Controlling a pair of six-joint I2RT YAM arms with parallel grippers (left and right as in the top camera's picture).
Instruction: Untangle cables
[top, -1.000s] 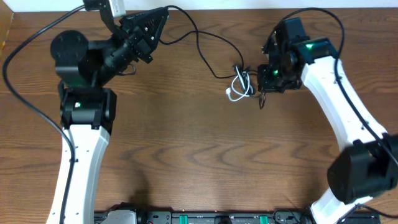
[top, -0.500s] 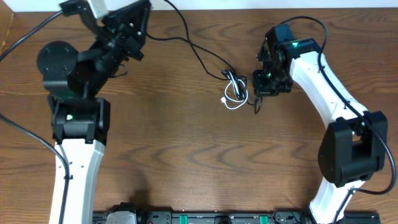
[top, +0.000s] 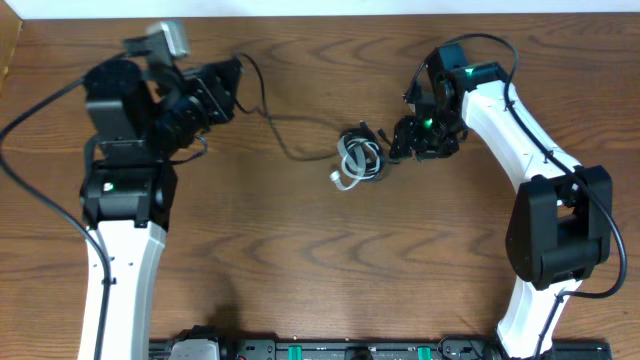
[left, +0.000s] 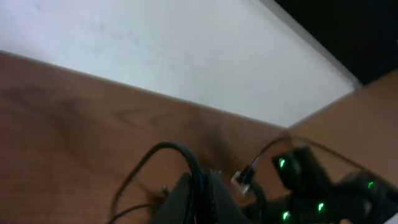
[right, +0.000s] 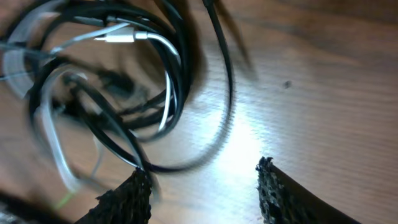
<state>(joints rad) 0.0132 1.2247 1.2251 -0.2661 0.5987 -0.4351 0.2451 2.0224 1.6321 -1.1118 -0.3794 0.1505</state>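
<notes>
A brown wooden table (top: 300, 260) is seen from above, with a white and black robot arm at each side. Near its middle, closer to the right arm, the cables (top: 357, 158) lie in one small tight knot of black loops wound with a white cable (top: 343, 176). One black cable (left: 163, 147) leaves the knot and runs leftward across the wood to the left gripper (top: 225, 85), whose fingers (left: 186, 196) are pressed together and seem to pinch it. The right gripper (top: 405, 142) sits just beside the knot with its fingers (right: 124, 199) spread and only bare wood between them. The cords look thin, light and limp, so they will likely slide on the wood, and the whole knot will drag when one strand is pulled. A free outer loop or a stiff plug looks a better hold than the knot's middle. Only the overhead view shows the long strand's full run and both arms. Only the left wrist view shows the closed fingers close up. Only the right wrist view, partly blurred, shows the separate loops and a small white plug (right: 118, 38) close up.
</notes>
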